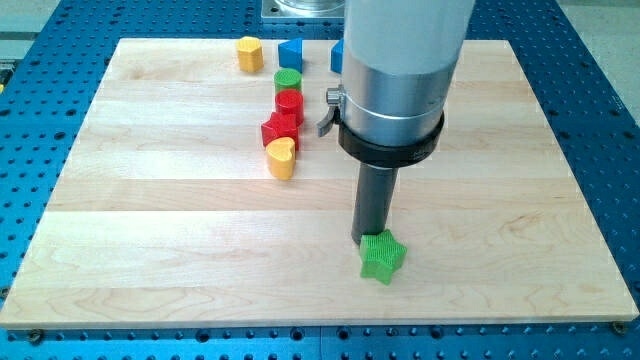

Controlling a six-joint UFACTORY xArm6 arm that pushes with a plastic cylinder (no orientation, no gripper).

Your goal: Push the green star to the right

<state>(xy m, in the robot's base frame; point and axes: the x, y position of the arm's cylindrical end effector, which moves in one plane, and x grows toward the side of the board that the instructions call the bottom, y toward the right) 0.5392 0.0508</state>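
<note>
The green star-shaped block [382, 257] was seen near the wooden board [150, 240]'s bottom edge, right of centre. My tip [371, 237] was touching its upper left side. No claw was fitted, only the rod.

green star [382, 258], flat, board's lower middle

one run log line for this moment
task: push green star right | my tip: touching star's upper-left edge | star: bottom centre of board, apart from other blocks
</note>
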